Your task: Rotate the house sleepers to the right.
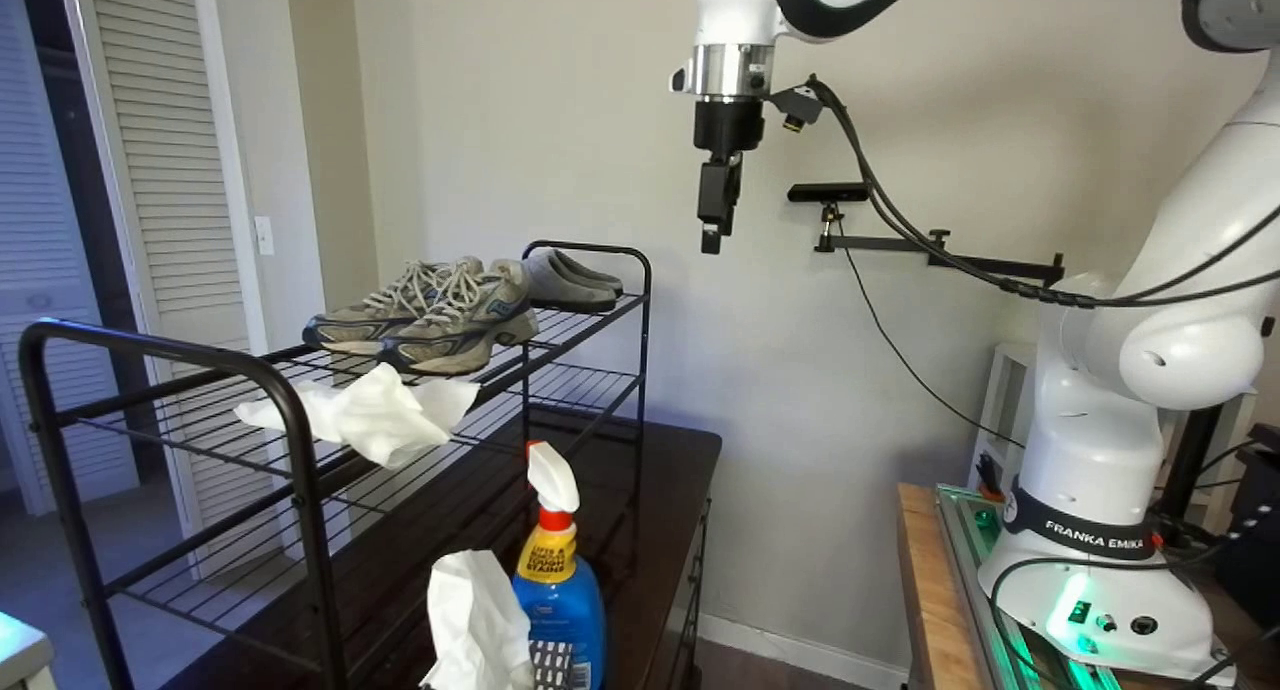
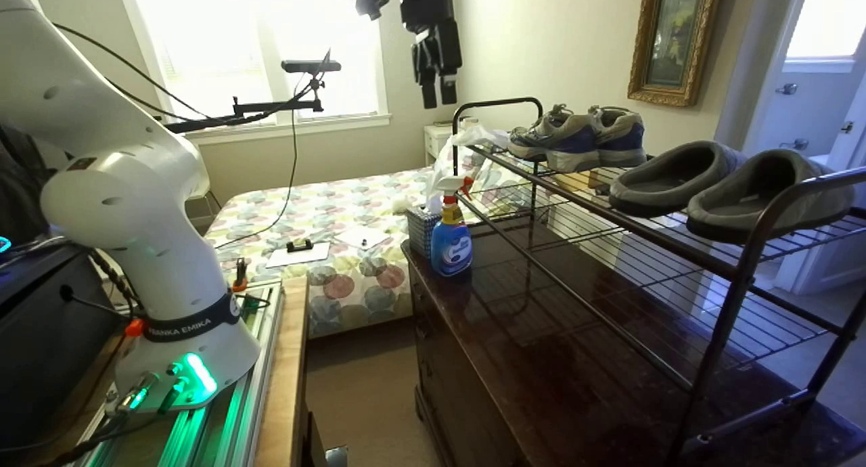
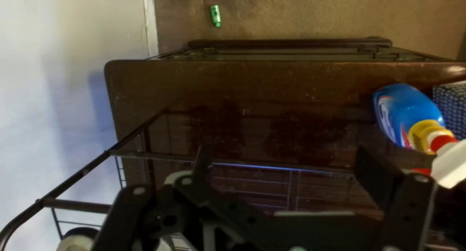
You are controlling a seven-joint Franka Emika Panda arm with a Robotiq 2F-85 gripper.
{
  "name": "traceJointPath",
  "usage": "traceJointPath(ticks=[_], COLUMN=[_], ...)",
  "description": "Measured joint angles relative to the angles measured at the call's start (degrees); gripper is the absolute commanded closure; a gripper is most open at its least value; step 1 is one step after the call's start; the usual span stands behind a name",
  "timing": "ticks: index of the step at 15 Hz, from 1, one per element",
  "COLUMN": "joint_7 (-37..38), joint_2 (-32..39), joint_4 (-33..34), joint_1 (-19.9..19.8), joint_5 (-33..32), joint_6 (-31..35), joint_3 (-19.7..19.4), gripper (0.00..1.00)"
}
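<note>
The pair of grey house slippers sits side by side on the top shelf of the black wire rack, at one end of it. They show in both exterior views (image 1: 572,282) (image 2: 771,199), upright, with their open heels toward the robot's side. My gripper (image 1: 711,238) hangs pointing down, higher than the rack and apart from the slippers; it also shows in an exterior view (image 2: 440,91). In the wrist view my gripper (image 3: 284,160) has its fingers wide apart with nothing between them. A pale, dark-rimmed shape at that view's lower left may be part of a slipper; I cannot tell.
The rack (image 1: 290,410) stands on a dark dresser (image 2: 514,359). Grey sneakers (image 1: 440,320) sit beside the slippers on the top shelf, then crumpled white tissue (image 1: 390,415). A blue spray bottle (image 2: 452,243) and a tissue box (image 2: 423,230) stand on the dresser.
</note>
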Motion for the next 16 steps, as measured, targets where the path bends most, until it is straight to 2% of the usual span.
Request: traceJointPath(ticks=[4,11,13,16], joint_7=[0.1,-0.5,-6.3,-17.3], joint_2=[8.3,10.1,10.6,12.9], joint_4=[10.1,12.0,12.2,14.5], joint_1=[-2.0,-1.9,-1.8,-2.1], joint_5=[-2.2,-2.1,0.3,6.0], joint_6=[-2.6,-3.4,-3.4,-3.4], joint_3=[-1.3,-1.8,-3.7,-9.1], gripper=[0.0,0.0,0.0,0.0])
